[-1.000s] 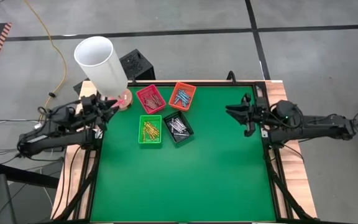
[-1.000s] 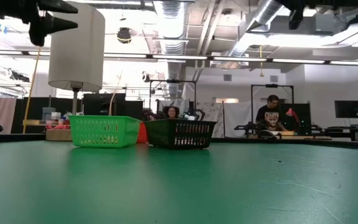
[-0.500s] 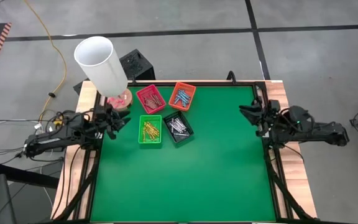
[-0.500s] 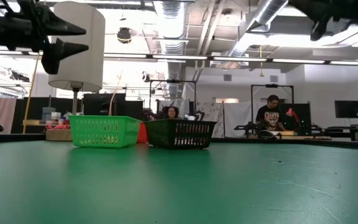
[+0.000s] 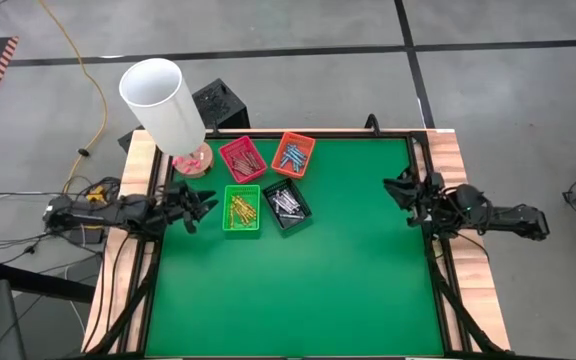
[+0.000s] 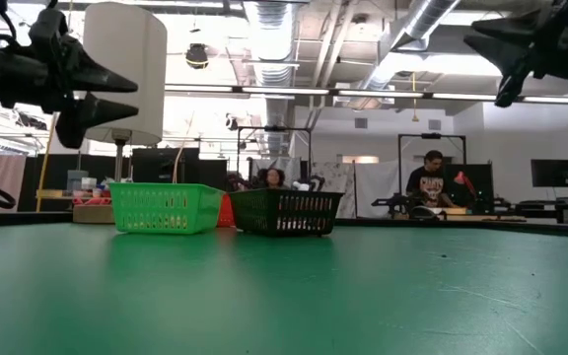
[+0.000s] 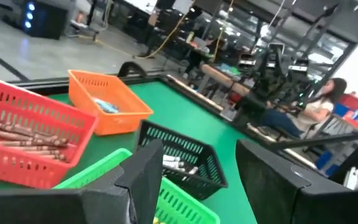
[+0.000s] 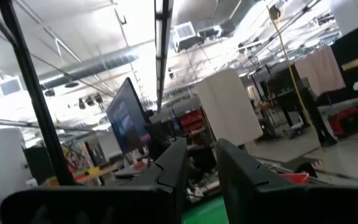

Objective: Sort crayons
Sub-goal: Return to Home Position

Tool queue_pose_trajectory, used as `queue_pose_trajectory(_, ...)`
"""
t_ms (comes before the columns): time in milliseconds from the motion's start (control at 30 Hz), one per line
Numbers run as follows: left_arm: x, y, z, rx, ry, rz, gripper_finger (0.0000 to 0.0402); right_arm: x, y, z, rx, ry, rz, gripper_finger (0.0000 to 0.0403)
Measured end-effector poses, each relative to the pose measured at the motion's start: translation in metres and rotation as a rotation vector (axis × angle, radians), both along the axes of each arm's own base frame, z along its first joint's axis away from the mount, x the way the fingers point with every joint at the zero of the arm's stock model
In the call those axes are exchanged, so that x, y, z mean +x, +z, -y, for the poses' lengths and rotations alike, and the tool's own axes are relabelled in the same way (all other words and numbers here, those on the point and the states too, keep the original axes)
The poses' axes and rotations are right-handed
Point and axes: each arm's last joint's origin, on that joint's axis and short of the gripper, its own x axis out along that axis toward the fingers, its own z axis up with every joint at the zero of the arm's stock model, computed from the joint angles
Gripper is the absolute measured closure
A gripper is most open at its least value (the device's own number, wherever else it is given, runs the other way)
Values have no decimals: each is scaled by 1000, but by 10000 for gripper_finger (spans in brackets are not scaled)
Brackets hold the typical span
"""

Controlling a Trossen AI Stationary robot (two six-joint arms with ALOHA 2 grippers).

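The left pincer (image 5: 204, 209) hangs over the left rim of the counter (image 5: 298, 290), released. In its wrist view its two dark fingers (image 7: 143, 180) stand wide apart with nothing between them. Just beyond its tips sits the green tray (image 6: 166, 209) with the yellow-orange crayons (image 5: 240, 208) lying in it. The black tray (image 6: 284, 212) stands right beside it and holds the grey-white crayons (image 5: 286, 204).

Farther back comes the second pair. The red tray (image 7: 55, 118) holds the red-brown crayons (image 7: 23, 134), and the orange tray (image 7: 120, 118) holds the light blue crayons (image 7: 104, 107). I see no crayon loose on the green cloth, so every one in view lies in a tray.

Across the counter, the right pincer (image 5: 398, 190) hovers at the right rim, well apart from the trays. It too is released and empty. A tall white cylinder (image 5: 163, 100) rises at the far left corner behind the red tray. In the room beyond, a person (image 6: 429, 185) sits at a bench.

The sorting itself looks finished, so the step in hand is most likely the arms going to their rest pose. What is left would call for no grasp at all. Each arm should fold back over its own side with the pincer empty. The left one must mind the green tray so close ahead, and the cylinder standing near its path.
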Motion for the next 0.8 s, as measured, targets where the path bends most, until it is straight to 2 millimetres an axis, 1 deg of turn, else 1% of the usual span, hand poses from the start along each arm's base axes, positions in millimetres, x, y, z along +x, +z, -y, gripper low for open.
queue_pose_trajectory(167,-1,0,7,22,11,-9,210,1,-2,0,3,3,-25,303)
queue_pose_trajectory(400,-2,0,17,92,-70,-36,210,7,-20,1,-32,-30,-230,303)
queue_pose_trajectory(500,-2,0,21,130,-146,-42,210,9,-29,-1,-85,-5,-337,303)
queue_pose_trajectory(600,-2,0,24,173,-245,-42,210,10,-35,-3,-121,14,-406,303)
queue_pose_trajectory(800,-2,0,28,234,-387,-38,210,12,-40,-10,-252,62,-475,303)
